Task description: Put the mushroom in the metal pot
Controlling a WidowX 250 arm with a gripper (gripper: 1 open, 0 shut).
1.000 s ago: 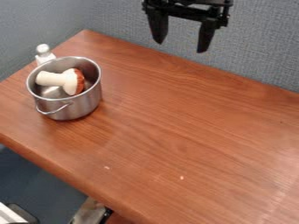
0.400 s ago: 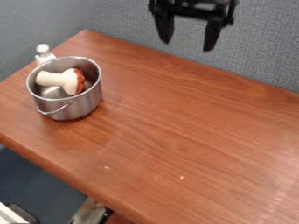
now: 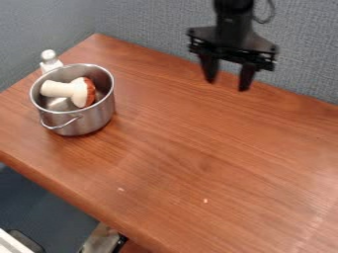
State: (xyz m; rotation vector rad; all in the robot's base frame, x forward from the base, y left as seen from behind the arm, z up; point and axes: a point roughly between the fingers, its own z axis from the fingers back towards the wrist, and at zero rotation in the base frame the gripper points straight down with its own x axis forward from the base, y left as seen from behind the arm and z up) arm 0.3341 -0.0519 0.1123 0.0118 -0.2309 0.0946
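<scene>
The mushroom [image 3: 69,91] lay on its side inside the metal pot [image 3: 74,100], toward nine o'clock from the gripper [image 3: 228,77], whose empty jaws apparently stood parted.

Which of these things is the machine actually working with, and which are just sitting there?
Part of the job:
- mushroom, lying inside the pot
- metal pot
- hand, empty, far from the pot

Just lying about:
- small white bottle behind the pot

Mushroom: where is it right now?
The mushroom lies on its side inside the metal pot, near the table's left end, with a small white bottle just behind the pot.
</scene>
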